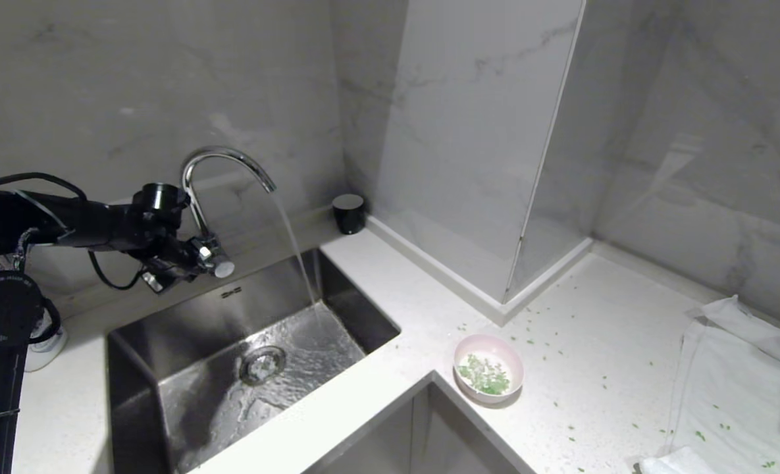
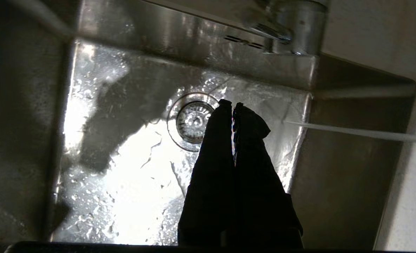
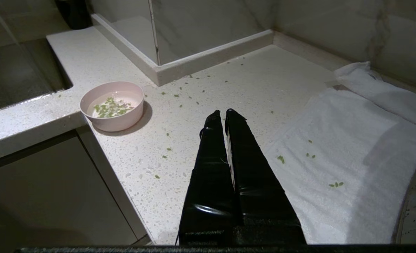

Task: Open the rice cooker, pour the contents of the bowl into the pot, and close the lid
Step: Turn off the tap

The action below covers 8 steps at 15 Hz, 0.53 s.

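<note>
No rice cooker, pot or lid is seen in any of the 3 views, so opening, pouring and closing are all judged not yet done. The bowl (image 1: 488, 367) sits upright on the counter (image 1: 600, 316) near the sink (image 1: 166, 368) corner, with the green bits (image 1: 485, 375) inside it; more bits are scattered over the counter and the white towel (image 3: 334, 158). Water is running from the faucet (image 1: 225, 161) into the sink. The left gripper (image 2: 233, 105) is held over the sink beside the faucet handle, fingers pressed together, nothing held. The right gripper (image 3: 221, 113) is parked above the counter, fingers pressed together, empty, clear of the bowl
</note>
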Available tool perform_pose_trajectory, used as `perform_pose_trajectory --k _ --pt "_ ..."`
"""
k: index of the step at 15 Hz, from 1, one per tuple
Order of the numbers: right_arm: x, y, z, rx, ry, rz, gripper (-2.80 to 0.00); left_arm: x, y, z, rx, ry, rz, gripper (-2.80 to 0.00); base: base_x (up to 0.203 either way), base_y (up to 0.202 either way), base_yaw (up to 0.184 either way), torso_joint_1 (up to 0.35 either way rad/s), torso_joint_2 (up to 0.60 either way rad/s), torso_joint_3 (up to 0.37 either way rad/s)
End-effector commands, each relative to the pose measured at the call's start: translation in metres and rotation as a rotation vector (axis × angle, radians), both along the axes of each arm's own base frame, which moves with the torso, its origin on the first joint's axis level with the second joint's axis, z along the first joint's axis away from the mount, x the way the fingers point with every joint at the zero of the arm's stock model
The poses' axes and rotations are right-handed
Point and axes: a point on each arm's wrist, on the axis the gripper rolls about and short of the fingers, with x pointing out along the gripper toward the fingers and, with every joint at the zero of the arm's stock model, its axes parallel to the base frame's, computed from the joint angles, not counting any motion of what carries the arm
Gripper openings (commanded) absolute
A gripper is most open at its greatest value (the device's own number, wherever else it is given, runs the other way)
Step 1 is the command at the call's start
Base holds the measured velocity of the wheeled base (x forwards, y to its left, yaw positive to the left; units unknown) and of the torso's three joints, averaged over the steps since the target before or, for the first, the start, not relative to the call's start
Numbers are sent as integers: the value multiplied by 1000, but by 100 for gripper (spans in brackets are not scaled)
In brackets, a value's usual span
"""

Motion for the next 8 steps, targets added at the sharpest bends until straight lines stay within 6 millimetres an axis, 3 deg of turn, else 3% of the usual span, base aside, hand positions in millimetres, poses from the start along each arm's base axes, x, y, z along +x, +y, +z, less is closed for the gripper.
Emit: perform_pose_trajectory --k 1,5,8 --pt "0 0 0 0 2 2 -280 6 1 -3 -2 -10 5 -280 0 0 0 0 0 0" --pt "0 0 0 0 1 2 -280 13 4 -12 1 -9 19 -280 0 0 0 0 0 0" --pt "0 0 0 0 1 2 -280 15 6 -6 10 -37 24 -280 0 0 0 0 0 0"
